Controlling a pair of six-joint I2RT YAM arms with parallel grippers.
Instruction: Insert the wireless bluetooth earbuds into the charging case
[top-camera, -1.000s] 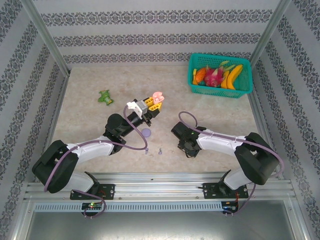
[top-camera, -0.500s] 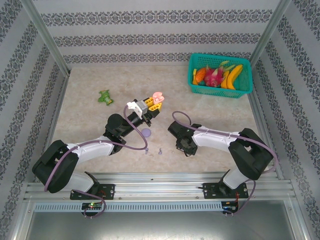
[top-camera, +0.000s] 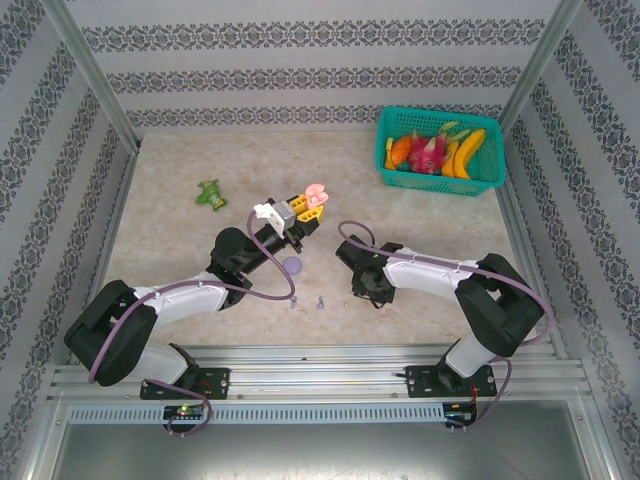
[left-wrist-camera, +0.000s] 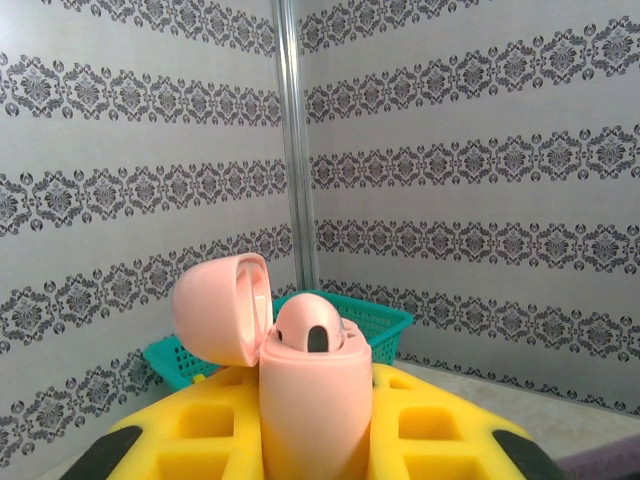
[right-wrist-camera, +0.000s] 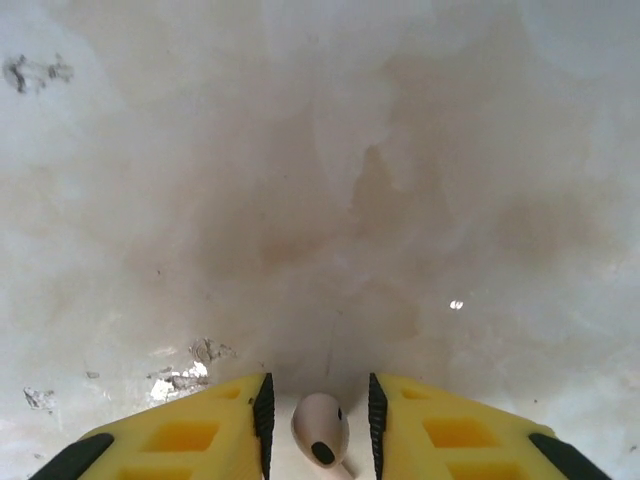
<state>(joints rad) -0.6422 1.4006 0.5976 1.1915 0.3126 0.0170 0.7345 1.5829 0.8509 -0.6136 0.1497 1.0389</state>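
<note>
My left gripper (top-camera: 312, 200) is raised above the table and shut on a pale pink charging case (left-wrist-camera: 315, 400). The case stands upright between the yellow fingers (left-wrist-camera: 440, 425) with its lid (left-wrist-camera: 222, 308) hinged open to the left. One pale pink earbud (left-wrist-camera: 310, 325) sits in it. My right gripper (right-wrist-camera: 318, 420) points down at the table, open. A second pale pink earbud (right-wrist-camera: 320, 430) lies between its pads (right-wrist-camera: 263, 415), with a gap on each side. A purple case (top-camera: 292, 264) and two tiny purple earbuds (top-camera: 320, 302) lie on the table near the front.
A teal basket (top-camera: 441, 180) with fruit stands at the back right. A small green toy (top-camera: 210, 194) lies at the back left. Patterned walls and metal posts close in the table (top-camera: 180, 150) on three sides.
My right arm has shifted its wrist a little to the left, toward the middle of the table. The left arm and the pink case have not moved.
</note>
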